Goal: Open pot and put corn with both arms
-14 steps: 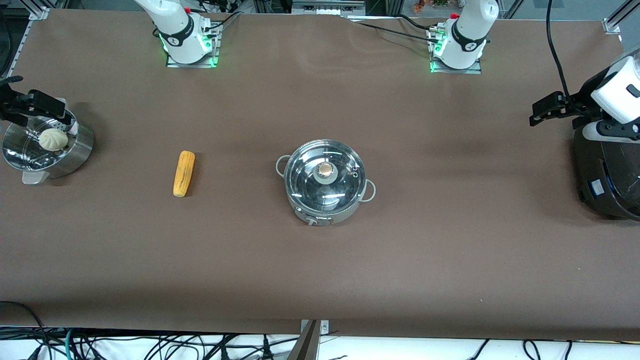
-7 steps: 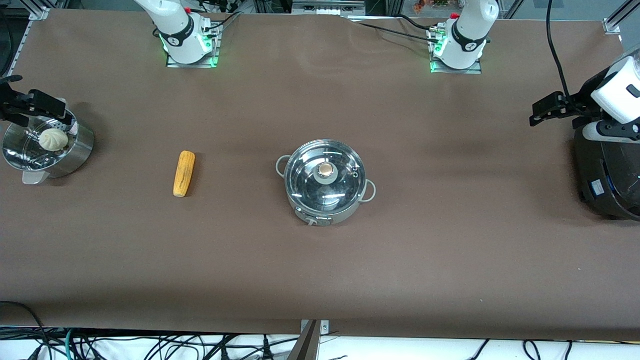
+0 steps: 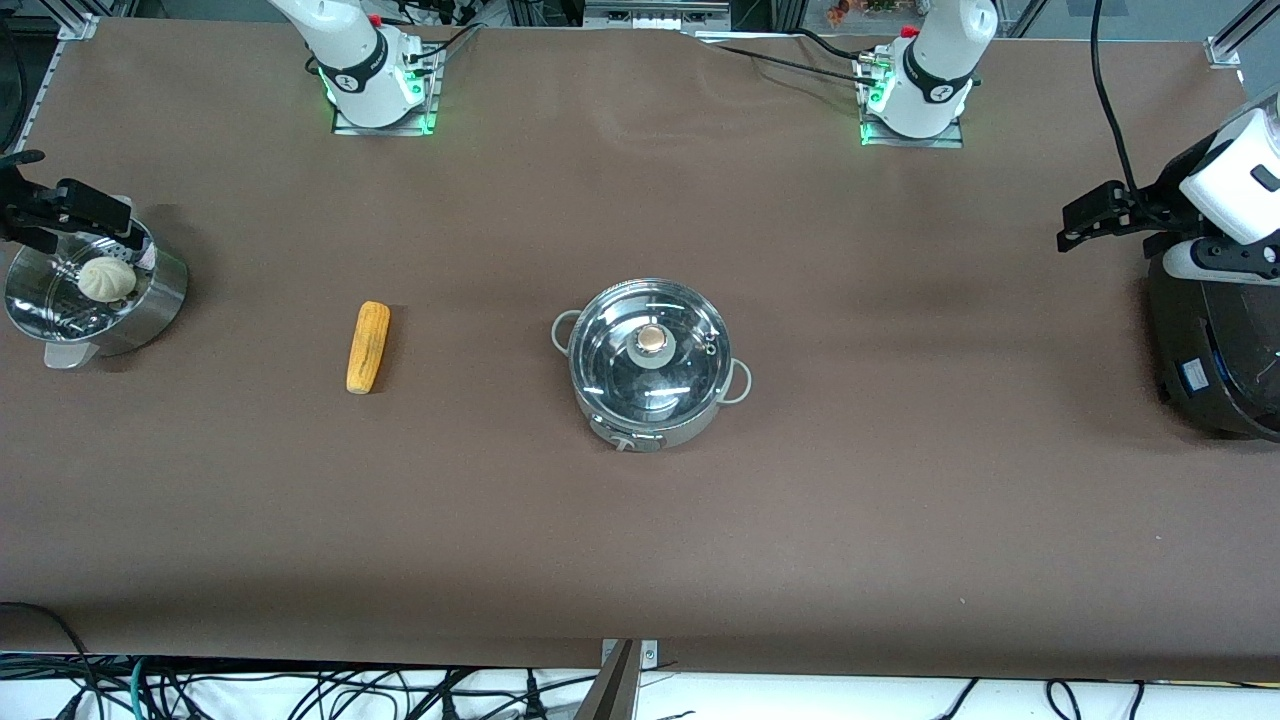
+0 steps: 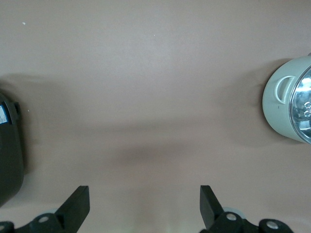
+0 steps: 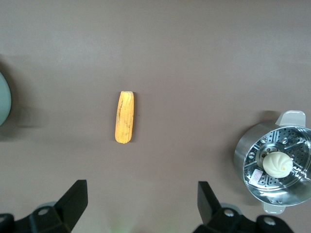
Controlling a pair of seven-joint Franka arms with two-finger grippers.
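The steel pot (image 3: 648, 365) stands mid-table with its glass lid and tan knob (image 3: 651, 340) on. Its rim also shows in the left wrist view (image 4: 290, 104). The corn (image 3: 368, 347) lies flat on the table between the pot and the steamer bowl, and shows in the right wrist view (image 5: 125, 117). My right gripper (image 3: 70, 205) hangs open and empty over the steamer bowl at the right arm's end; its fingers (image 5: 75, 196) stand wide apart. My left gripper (image 3: 1080, 222) hangs open and empty over the table beside the black cooker; its fingers (image 4: 77, 204) are wide apart.
A perforated steel steamer bowl (image 3: 150, 300) with a white bun (image 3: 107, 278) stands at the right arm's end, also in the right wrist view (image 5: 243, 155). A large black cooker (image 3: 1215, 350) stands at the left arm's end.
The left arm's hand has shifted very slightly. Pot, corn and right gripper have not moved.
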